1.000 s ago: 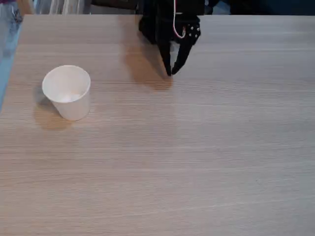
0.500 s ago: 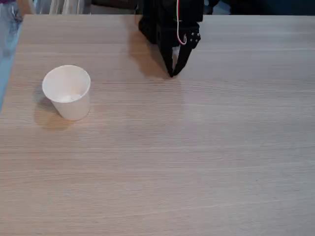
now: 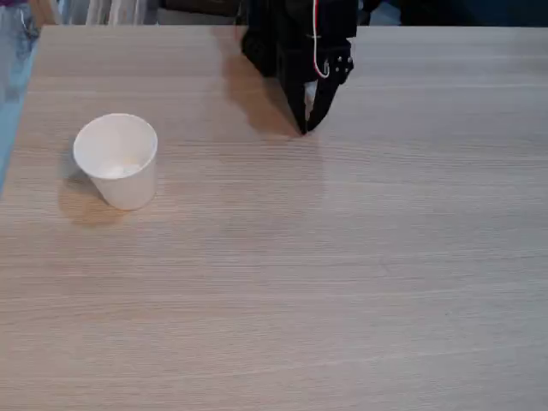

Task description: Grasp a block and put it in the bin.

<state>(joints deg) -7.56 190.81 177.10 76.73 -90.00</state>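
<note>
- Cup first, at the left of the fixed view: the bin [image 3: 116, 161], a white paper cup with a rolled rim, stands upright on the pale wood-grain table [image 3: 282, 282], its mouth tilted toward the camera and a soft shadow beside its base.
- Something pale lies at the bottom of the bin, too blurred to name.
- Bare tabletop lies between the bin and the arm; the two are well apart.
- Right of centre, near the table's far edge, the black arm [image 3: 295, 34] reaches down, a white and red cable [image 3: 317, 51] looped along it.
- Its gripper [image 3: 305, 127] points down with the tips at or just above the table, the fingers [image 3: 323, 101] drawn narrow, tips almost meeting.
- A small pale patch shows between them, which may be the block [image 3: 306, 103]; I cannot tell for sure.
</note>
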